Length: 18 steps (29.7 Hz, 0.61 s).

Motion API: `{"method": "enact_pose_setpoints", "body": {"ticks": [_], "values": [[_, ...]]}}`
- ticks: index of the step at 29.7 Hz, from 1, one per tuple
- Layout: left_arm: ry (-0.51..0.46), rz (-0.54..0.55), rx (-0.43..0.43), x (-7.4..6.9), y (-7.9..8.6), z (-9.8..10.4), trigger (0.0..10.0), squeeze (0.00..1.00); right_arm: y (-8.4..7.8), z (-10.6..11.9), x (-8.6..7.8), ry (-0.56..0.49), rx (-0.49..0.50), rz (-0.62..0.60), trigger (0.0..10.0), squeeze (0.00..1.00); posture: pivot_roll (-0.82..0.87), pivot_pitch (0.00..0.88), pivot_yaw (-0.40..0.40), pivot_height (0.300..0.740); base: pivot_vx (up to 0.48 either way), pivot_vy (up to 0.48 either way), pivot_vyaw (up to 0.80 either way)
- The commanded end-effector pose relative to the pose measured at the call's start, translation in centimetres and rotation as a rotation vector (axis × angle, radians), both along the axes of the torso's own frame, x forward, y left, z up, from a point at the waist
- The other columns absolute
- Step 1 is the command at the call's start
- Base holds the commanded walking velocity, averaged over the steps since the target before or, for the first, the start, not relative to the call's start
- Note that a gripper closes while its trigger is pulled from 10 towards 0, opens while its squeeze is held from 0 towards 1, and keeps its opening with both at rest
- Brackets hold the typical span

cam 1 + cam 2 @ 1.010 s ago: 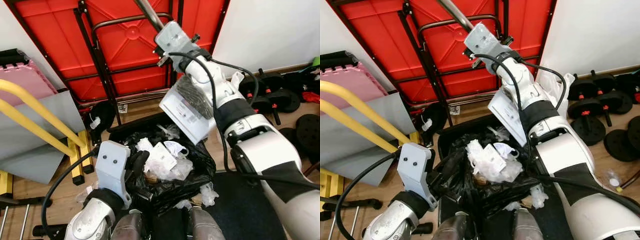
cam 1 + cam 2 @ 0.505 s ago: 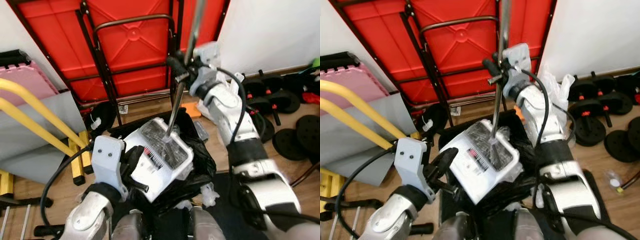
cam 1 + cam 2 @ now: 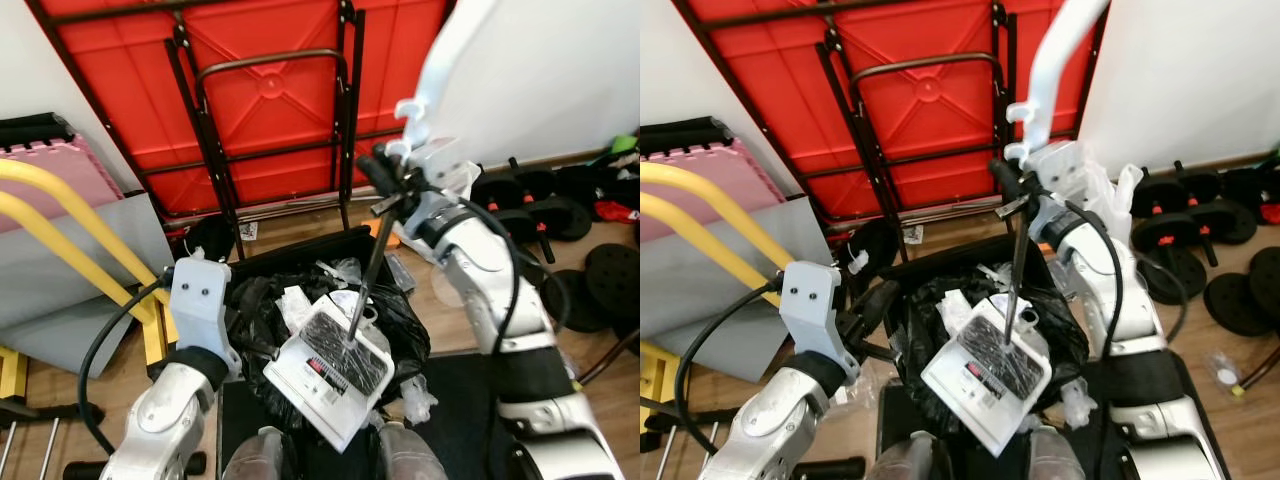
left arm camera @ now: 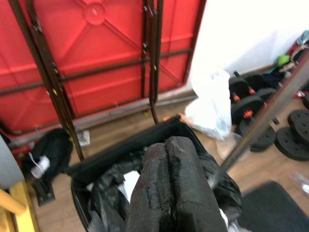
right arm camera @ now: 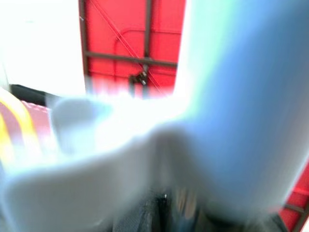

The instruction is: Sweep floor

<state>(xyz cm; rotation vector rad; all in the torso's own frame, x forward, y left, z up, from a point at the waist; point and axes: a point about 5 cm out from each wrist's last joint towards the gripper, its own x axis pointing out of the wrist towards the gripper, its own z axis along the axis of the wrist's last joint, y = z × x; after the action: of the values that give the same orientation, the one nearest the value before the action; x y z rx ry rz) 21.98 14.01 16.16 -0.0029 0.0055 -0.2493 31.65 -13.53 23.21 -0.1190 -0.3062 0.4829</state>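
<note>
The white dustpan (image 3: 333, 375) hangs tilted over the black bin (image 3: 940, 300), with its open face turned up and a dark panel on it. Its thin metal pole (image 3: 1018, 270) goes up from the pan to the right gripper (image 3: 1012, 195), whose fingers are closed around the pole just below the white handle (image 3: 1055, 60). In the right wrist view this handle is only a pale blur very near the camera.

Below those fingers, the bin is lined with a black bag (image 3: 405, 335) and holds crumpled white paper (image 3: 295, 305). The left gripper (image 4: 169, 193) is beside the bin at its left edge, and in the left wrist view its two fingers (image 4: 154, 188) are pressed together with nothing between them, pointing at the bag.

Beyond both grippers a red folding table (image 3: 260, 90) leans against the white wall, with black metal legs. To the left of the left gripper stand a yellow rail (image 3: 70, 225), a grey board and a pink mat (image 3: 45, 170). To the right of the right gripper, black dumbbells (image 3: 1180, 225) and a white plastic bag (image 4: 210, 108) lie on the wooden floor (image 3: 300, 220).
</note>
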Motion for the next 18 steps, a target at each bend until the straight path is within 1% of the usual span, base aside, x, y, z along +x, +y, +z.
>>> {"method": "enact_pose_setpoints", "body": {"ticks": [1,5,9,10,12,13,18], "values": [[0.018,0.036,-0.002,0.2,0.5,-0.6,10.0,0.0,0.3,-0.8,-0.8,0.047,-0.014,0.005,10.0,0.0,-0.09,0.071,0.024,0.74,0.0,0.0,0.0],[0.017,0.042,-0.004,0.4,0.6,-0.7,10.0,0.0,0.3,-1.0,-1.1,0.054,-0.02,-0.003,10.0,0.0,-0.09,0.065,0.023,0.74,0.0,0.0,0.0],[0.014,0.046,-0.006,0.5,0.7,-0.7,10.0,0.0,-0.2,-0.5,-0.7,0.03,-0.026,-0.039,10.0,0.0,-0.09,0.055,0.022,0.74,0.0,0.0,0.0],[0.013,0.049,-0.006,0.6,0.7,-0.8,10.0,0.0,-0.5,-0.1,-0.5,0.014,-0.017,-0.052,1.5,0.0,-0.08,0.052,0.022,0.74,0.0,0.0,0.0],[0.012,0.051,-0.007,0.6,0.7,-0.8,10.0,0.0,-0.7,0.2,-0.5,0.004,-0.01,-0.059,1.5,0.0,-0.08,0.052,0.022,0.74,0.0,0.0,0.0],[0.011,0.053,-0.008,0.7,0.8,-0.9,10.0,0.0,-0.9,0.7,-0.6,-0.012,0.009,-0.062,0.0,0.0,-0.08,0.052,0.022,0.74,0.0,0.0,0.0],[0.009,0.054,-0.009,0.7,0.8,-1.0,10.0,0.0,-1.0,1.5,-0.9,-0.029,0.028,-0.067,0.0,0.0,-0.08,0.051,0.023,0.74,0.0,0.0,0.0]]}}
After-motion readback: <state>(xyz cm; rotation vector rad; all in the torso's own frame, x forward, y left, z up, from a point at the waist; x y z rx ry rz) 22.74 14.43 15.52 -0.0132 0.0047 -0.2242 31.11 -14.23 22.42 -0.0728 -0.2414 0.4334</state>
